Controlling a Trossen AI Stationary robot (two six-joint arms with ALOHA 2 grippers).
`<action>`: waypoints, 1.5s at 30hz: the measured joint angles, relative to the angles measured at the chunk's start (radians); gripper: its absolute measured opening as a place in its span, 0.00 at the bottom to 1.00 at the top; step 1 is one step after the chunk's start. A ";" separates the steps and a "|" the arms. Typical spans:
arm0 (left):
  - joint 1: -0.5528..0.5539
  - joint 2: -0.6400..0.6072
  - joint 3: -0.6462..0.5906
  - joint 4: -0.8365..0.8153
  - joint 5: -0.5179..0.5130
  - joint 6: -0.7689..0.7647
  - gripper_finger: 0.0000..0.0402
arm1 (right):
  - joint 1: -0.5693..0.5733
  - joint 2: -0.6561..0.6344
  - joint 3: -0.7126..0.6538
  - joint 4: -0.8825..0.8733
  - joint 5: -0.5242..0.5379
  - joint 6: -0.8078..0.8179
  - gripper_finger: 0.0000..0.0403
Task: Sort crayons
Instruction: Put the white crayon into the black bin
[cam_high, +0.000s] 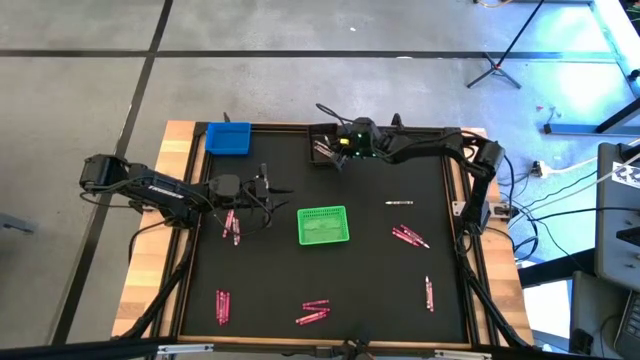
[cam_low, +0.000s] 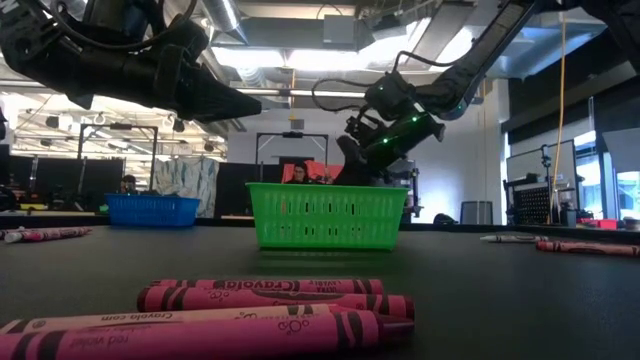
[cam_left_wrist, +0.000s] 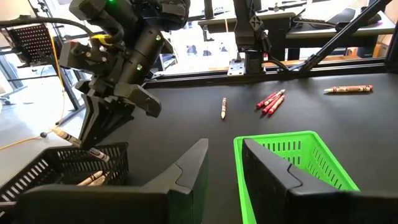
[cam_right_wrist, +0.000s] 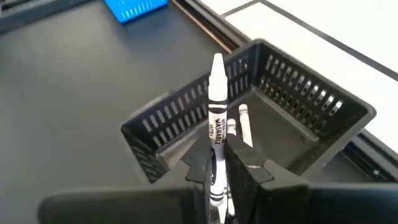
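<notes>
- white crayon (cam_right_wrist: 216, 93) pinched slantwise in the right gripper (cam_right_wrist: 217, 163), poised over the black bin (cam_right_wrist: 311, 93) at the table's far edge.
- best to lower a little, keep the tip inside the walls, then release — less chance of a bounce out.
- black bin already with a few pale crayons (cam_right_wrist: 244, 124) inside.
- green bin (cam_high: 323, 225) mid-table, blue bin (cam_high: 228, 138) at the far left corner — contents hard to tell.
- left gripper (cam_left_wrist: 221, 165) parted, empty, waiting beside the green bin.
- pink crayons (cam_high: 313, 311) scattered over the black mat (cam_high: 380, 290).
</notes>
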 joint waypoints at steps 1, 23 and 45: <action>0.000 0.000 0.000 0.000 0.000 0.000 0.22 | 0.000 0.000 0.000 -0.006 0.000 0.001 0.13; -0.003 0.000 0.000 0.007 0.008 -0.022 0.22 | 0.002 -0.327 0.134 -0.946 -0.053 -0.192 0.38; -0.003 0.000 0.000 0.007 0.011 -0.021 0.22 | 0.068 -0.345 -0.165 -1.263 -0.033 -0.129 0.38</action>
